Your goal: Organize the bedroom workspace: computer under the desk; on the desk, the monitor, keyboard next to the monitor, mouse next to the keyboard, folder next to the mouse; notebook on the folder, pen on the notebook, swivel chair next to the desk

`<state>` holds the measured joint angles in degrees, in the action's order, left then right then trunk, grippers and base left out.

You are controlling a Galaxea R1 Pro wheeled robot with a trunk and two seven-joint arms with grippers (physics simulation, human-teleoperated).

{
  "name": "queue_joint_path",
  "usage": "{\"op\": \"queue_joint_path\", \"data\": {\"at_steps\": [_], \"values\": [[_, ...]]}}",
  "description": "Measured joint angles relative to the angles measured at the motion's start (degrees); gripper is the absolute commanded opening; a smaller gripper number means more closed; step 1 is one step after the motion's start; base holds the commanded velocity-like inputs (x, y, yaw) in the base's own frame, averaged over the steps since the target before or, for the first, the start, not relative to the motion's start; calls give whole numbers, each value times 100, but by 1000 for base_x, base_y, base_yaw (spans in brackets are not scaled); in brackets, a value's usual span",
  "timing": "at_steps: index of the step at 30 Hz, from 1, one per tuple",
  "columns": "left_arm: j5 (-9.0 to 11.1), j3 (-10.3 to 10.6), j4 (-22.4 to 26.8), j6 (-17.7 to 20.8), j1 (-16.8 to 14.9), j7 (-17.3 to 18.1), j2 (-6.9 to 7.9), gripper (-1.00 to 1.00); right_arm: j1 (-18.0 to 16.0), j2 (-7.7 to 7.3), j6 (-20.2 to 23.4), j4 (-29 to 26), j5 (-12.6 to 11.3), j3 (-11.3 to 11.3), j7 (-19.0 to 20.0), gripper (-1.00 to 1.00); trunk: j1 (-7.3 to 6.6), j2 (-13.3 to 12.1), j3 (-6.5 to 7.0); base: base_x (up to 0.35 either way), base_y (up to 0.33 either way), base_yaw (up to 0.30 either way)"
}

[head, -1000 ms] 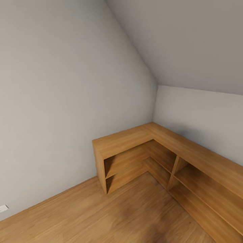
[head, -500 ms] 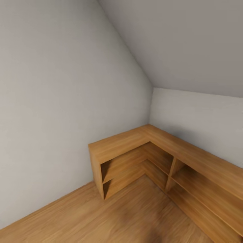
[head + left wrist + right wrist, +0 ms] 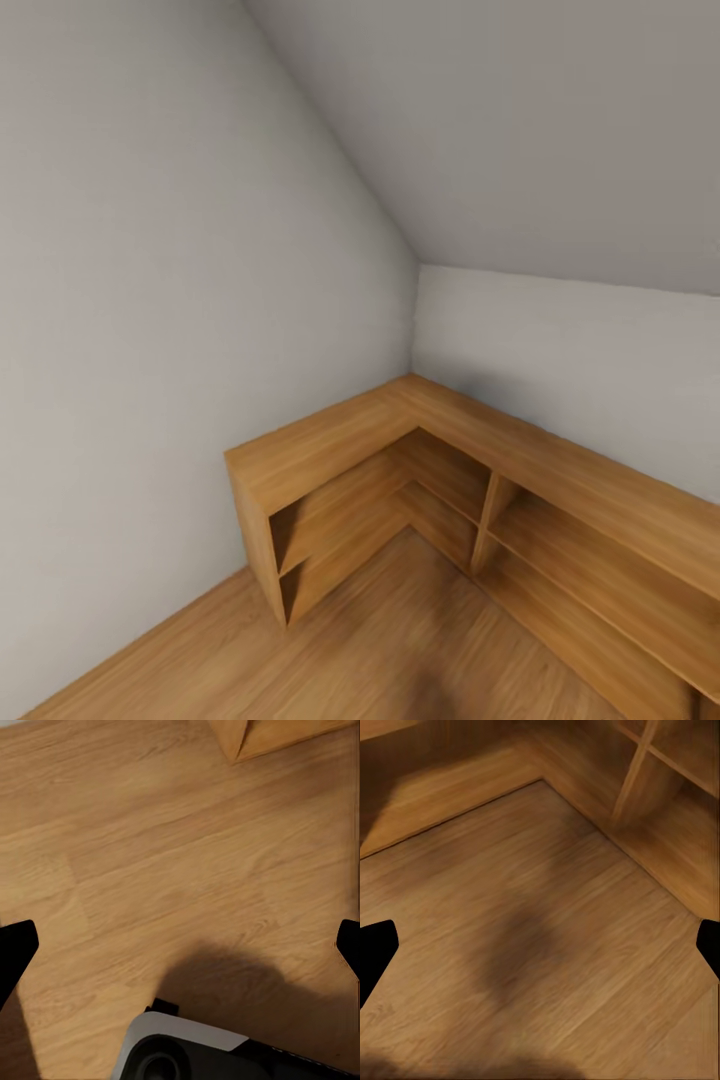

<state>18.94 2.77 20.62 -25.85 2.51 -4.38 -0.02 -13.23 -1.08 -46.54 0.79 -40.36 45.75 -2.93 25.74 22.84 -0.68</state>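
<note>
The desk, monitor, keyboard, mouse, folder, notebook, pen, computer and swivel chair are out of view. The head view faces a corner of the attic bedroom with grey-white walls and a sloped ceiling. In the left wrist view my left gripper (image 3: 184, 945) hangs open over the light wood floor (image 3: 150, 855), its black fingertips (image 3: 16, 949) at the picture's edges with nothing between them. In the right wrist view my right gripper (image 3: 540, 949) is open too, above bare floor (image 3: 547, 915), dark fingertips (image 3: 375, 949) wide apart.
A low L-shaped light wood shelf unit (image 3: 330, 440) with open compartments fills the corner and runs along the right wall. Its compartments (image 3: 667, 787) lie ahead of the right gripper. My grey base (image 3: 187, 1054) shows under the left gripper. Wood floor (image 3: 400, 640) lies before the shelves.
The whole head picture has shifted left, so the camera has turned to the right. The shelf unit itself has not moved.
</note>
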Motion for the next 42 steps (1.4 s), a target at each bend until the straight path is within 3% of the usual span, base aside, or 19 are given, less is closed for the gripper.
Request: {"op": "queue_joint_path", "data": {"at_steps": [42], "values": [[0, 0, -8, 0, -1, 0, -3, 100, -1, 0, 8, 0, 0, 0, 3, 100, 2, 2, 29, 13, 2, -270]]}}
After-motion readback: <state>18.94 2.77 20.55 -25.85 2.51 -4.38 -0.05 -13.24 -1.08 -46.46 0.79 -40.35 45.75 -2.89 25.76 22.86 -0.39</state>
